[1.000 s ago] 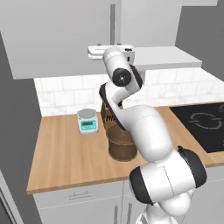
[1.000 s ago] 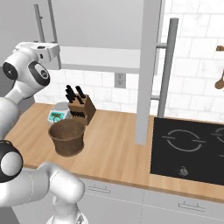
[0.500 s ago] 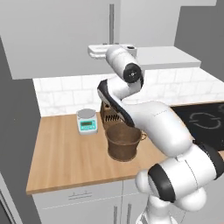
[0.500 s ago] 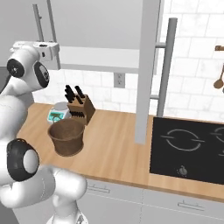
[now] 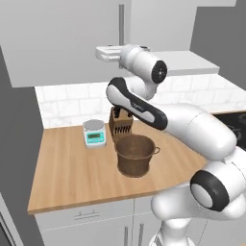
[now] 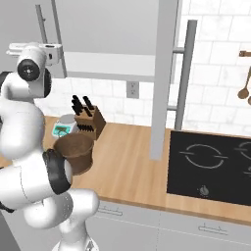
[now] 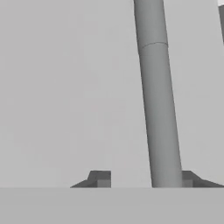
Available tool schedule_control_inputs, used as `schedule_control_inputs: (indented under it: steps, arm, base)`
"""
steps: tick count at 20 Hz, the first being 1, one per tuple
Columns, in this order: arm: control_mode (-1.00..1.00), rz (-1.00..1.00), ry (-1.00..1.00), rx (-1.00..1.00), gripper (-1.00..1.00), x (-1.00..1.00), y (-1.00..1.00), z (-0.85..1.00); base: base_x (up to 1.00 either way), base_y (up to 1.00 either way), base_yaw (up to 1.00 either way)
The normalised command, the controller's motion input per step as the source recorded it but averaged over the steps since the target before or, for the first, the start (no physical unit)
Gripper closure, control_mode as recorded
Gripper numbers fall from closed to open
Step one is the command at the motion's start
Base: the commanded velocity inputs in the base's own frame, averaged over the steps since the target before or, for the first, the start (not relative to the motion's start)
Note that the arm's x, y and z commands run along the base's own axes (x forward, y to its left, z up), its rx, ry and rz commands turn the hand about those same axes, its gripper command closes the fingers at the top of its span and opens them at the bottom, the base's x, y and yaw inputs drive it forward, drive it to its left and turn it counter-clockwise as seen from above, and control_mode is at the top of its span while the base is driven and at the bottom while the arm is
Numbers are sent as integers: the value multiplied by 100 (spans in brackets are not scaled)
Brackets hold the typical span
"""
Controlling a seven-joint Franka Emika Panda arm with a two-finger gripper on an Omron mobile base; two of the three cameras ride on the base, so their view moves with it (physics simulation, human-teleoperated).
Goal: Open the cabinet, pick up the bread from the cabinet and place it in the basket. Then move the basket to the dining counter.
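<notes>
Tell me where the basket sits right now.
The basket stands on the wooden worktop at the middle of the left base view, just in front of the knife block, with the scale to its left.

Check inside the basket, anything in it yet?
Basket on the wooden worktop: the inner wall and the part of the bottom in view look bare, no bread. The near rim hides the rest of the bottom.

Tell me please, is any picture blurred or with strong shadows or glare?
Hand view: the handle is soft-edged from closeness, the cabinet flat grey with no glare. Left base view: even light, a faint shadow under the basket. Right base view: sharp, no glare on the cooktop.
</notes>
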Motion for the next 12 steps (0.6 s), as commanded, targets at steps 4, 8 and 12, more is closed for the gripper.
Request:
schedule_control_inputs:
  steps: [4,8,12]
  arm:
    - [-100,22,5,3,100,-15,100,0]
    - [-100,18,5,1,100,-53,100,0]
    - [-100,9,13,-1,100,-98,100,-1]
  base:
    - [0,0,0]
    - [0,0,0]
    - [0,0,0]
